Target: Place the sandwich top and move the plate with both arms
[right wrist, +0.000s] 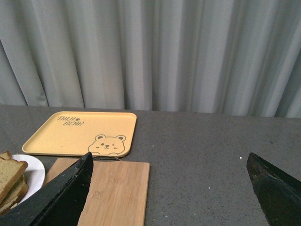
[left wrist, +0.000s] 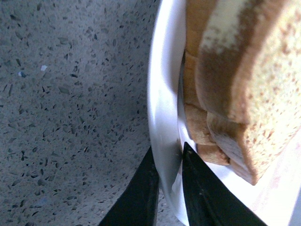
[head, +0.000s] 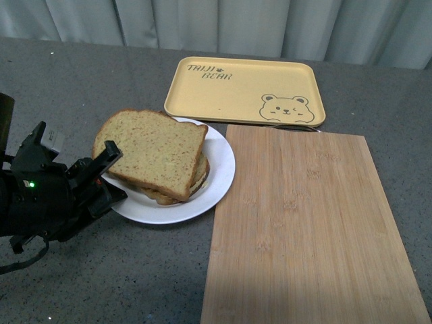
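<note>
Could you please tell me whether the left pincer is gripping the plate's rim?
Yes, the left pincer clamps the plate rim, one finger on each side.

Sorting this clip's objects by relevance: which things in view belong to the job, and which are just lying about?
In the job: sandwich top, on the stack; plate, rim pinched by the left gripper; right gripper, open, away from the plate.
Just lying about: yellow bear tray; wooden board.
</note>
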Tool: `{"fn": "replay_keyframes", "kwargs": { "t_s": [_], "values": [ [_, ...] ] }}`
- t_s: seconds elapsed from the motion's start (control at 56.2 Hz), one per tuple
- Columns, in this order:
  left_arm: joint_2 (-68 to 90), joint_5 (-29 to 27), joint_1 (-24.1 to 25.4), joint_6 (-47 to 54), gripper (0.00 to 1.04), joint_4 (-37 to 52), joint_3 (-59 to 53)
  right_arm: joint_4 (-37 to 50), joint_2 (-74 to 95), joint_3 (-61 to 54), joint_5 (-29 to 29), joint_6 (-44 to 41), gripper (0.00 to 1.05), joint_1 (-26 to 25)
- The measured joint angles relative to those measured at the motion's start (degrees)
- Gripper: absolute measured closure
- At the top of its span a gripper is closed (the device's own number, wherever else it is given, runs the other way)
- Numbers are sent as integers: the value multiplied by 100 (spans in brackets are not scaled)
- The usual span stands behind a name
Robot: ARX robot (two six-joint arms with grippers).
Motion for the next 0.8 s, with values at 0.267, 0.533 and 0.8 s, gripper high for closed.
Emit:
{"fn": "replay_keyframes", "kwargs": {
  "t_s": [0.267,0.533,0.8],
  "values": [
    [-385,614,313,-1054,101,745,-474,0,0,0,2,0,9,0],
    [-1178,713,271,-2498,101,1899,-992,0,0,0,0,0,9,0],
    [-498,306,-586,-3143,101,1727,229,0,0,0,2,0,9,0]
  ]
}}
